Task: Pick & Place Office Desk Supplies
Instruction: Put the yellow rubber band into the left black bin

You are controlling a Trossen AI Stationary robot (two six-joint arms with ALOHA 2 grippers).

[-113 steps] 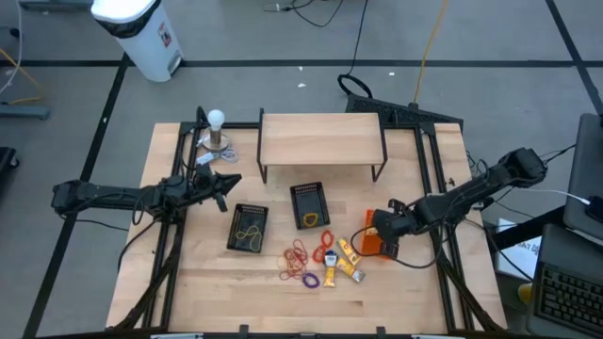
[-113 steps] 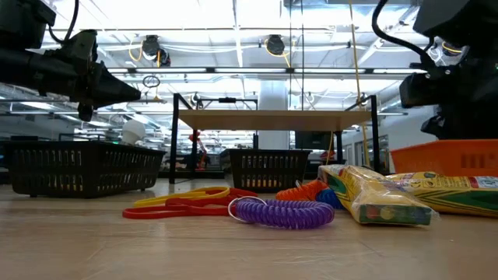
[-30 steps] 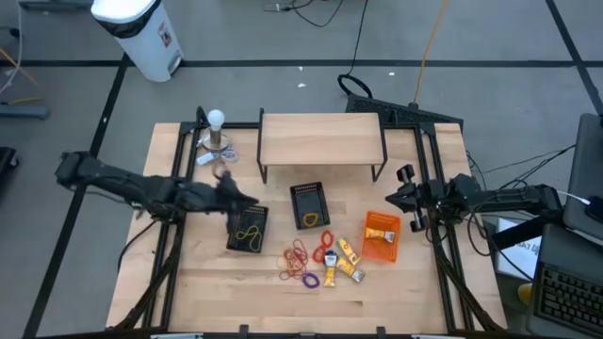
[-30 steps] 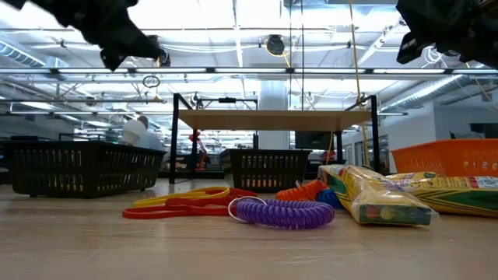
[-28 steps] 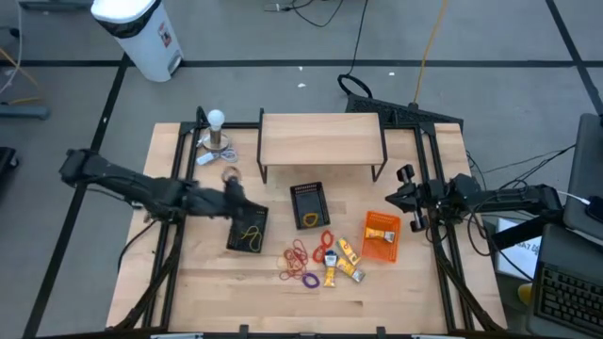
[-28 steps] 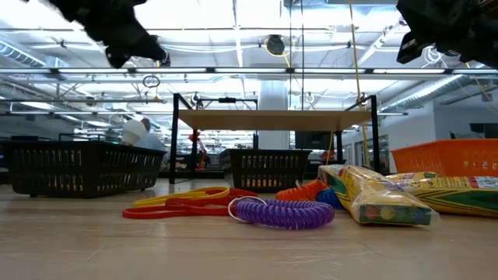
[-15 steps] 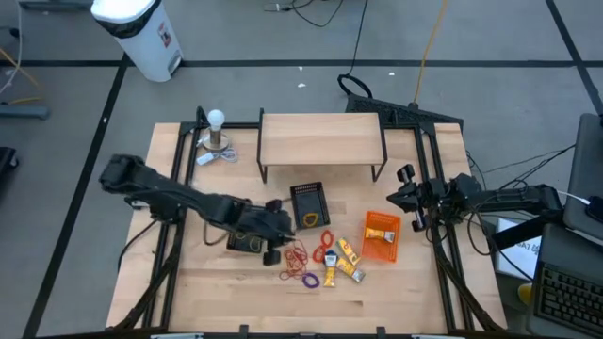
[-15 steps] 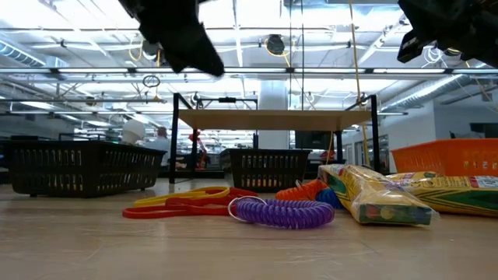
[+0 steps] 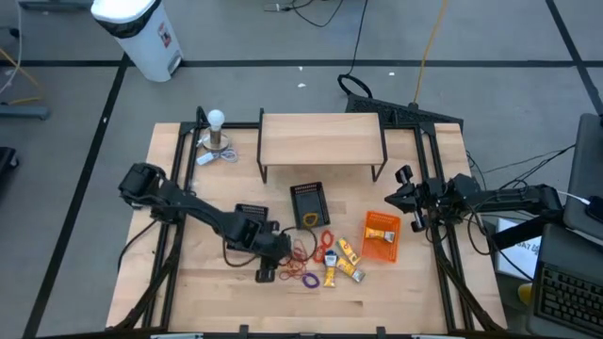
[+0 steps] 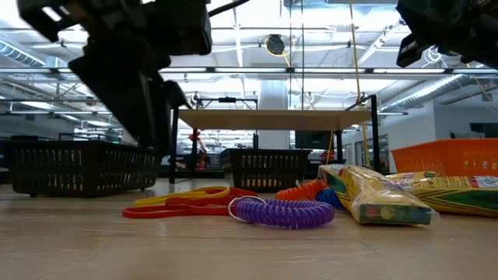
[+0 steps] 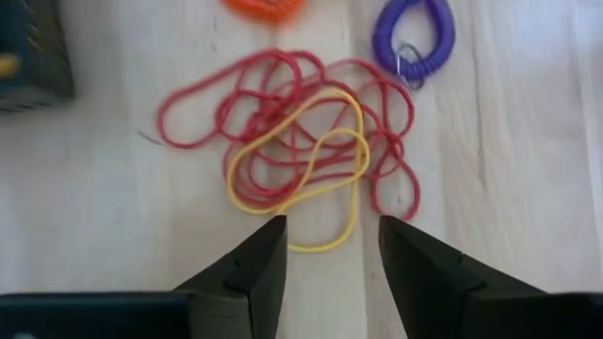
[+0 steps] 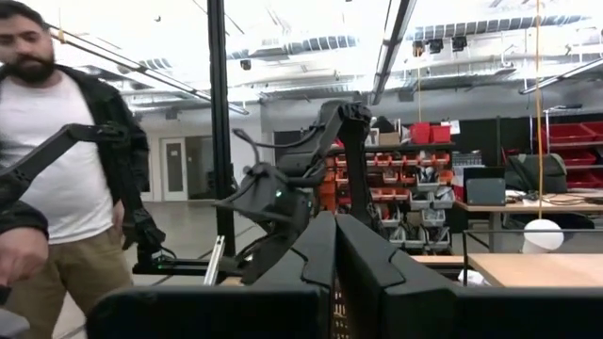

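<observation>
A tangle of red and yellow rubber bands [image 11: 292, 160] lies flat on the table beside a purple coil [image 11: 415, 38] and an orange coil [image 11: 264, 8]. In the high view the bands [image 9: 300, 252] sit left of the yellow packets [image 9: 344, 262]. My left gripper [image 11: 330, 231] is open and hovers just over the near-left edge of the bands [image 9: 275, 256], fingers on either side of a yellow loop. My right gripper [image 12: 334, 254] is shut and waits at the table's right edge [image 9: 403, 202].
An orange basket [image 9: 381, 235] stands right of the packets. One black basket [image 9: 309, 205] is behind the bands; another [image 9: 247, 221] is partly under my left arm. A wooden shelf [image 9: 320, 141] and a white ball on a stand [image 9: 217, 127] are at the far side. A person [image 12: 57, 169] stands off the table's near-left side.
My left gripper has swung from above the left black basket toward the table's right and near edge, and has come down low over the rubber bands. The bands, coils and packets have stayed where they were.
</observation>
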